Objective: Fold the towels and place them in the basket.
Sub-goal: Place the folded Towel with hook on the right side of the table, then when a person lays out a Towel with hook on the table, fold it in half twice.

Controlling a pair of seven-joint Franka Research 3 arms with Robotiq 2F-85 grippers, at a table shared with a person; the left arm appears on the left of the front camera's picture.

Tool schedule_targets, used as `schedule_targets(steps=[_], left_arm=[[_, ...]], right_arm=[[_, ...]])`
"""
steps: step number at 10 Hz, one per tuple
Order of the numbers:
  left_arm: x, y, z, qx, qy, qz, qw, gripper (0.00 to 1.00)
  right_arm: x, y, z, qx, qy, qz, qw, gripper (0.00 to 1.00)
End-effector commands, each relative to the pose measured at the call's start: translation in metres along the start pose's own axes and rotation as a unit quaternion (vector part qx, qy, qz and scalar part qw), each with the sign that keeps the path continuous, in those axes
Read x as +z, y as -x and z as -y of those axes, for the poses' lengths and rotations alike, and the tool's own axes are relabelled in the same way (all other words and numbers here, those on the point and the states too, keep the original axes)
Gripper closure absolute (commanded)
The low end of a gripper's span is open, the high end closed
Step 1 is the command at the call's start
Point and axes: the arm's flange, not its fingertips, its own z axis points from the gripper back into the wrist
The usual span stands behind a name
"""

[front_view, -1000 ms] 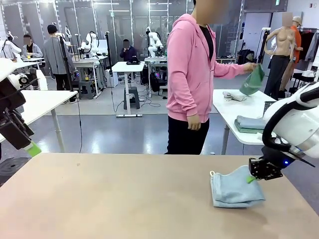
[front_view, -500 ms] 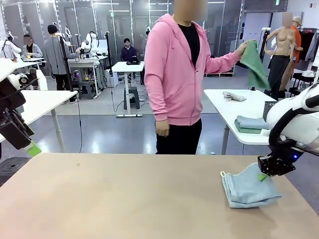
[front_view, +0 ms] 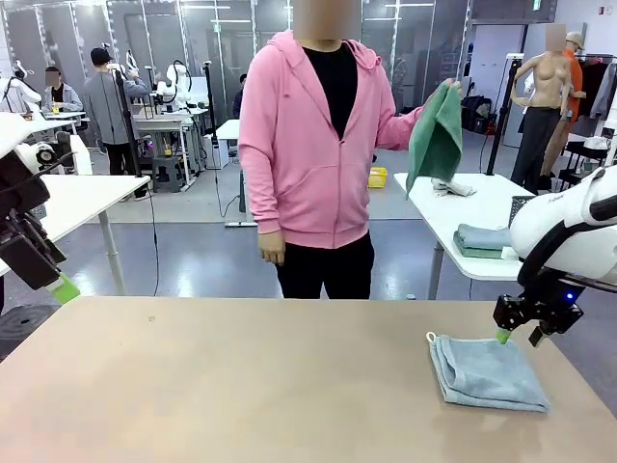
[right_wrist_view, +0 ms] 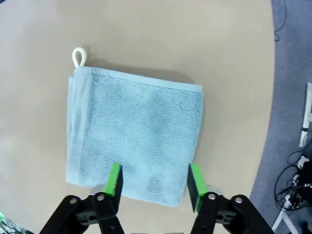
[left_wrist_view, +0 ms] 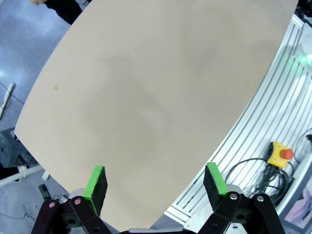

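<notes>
- The light blue towel (front_view: 487,371) (right_wrist_view: 136,134) lies flat and folded on the desk (front_view: 241,386), near its right front. It is close to square, so no long axis is clear.
- Its corner loop (front_view: 433,337) (right_wrist_view: 78,56) points to the far left, toward the desk's middle.
- The right pincer (front_view: 519,338) (right_wrist_view: 155,175) hovers at the towel's far right edge, its jaws partly apart and gripping nothing.
- The left pincer (front_view: 60,287) (left_wrist_view: 156,183) is spread wide and empty.
- A green towel (front_view: 436,135) hangs lengthwise from the person's hand (front_view: 449,87).
</notes>
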Motion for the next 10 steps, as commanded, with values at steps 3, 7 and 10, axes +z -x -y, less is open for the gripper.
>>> schedule_targets(steps=[3,7,10], left_arm=[[0.002,-0.002,-0.001,0.001,-0.008,-0.009,1.0,0.0],[0.002,-0.002,-0.001,0.001,-0.008,-0.009,1.0,0.0],[0.002,-0.002,-0.001,0.001,-0.008,-0.009,1.0,0.0]], right_arm=[[-0.005,0.0,-0.019,-0.01,0.026,0.013,1.0,0.0],[0.003,0.001,-0.004,0.002,0.013,0.0,1.0,0.0],[0.003,0.001,-0.004,0.002,0.013,0.0,1.0,0.0]])
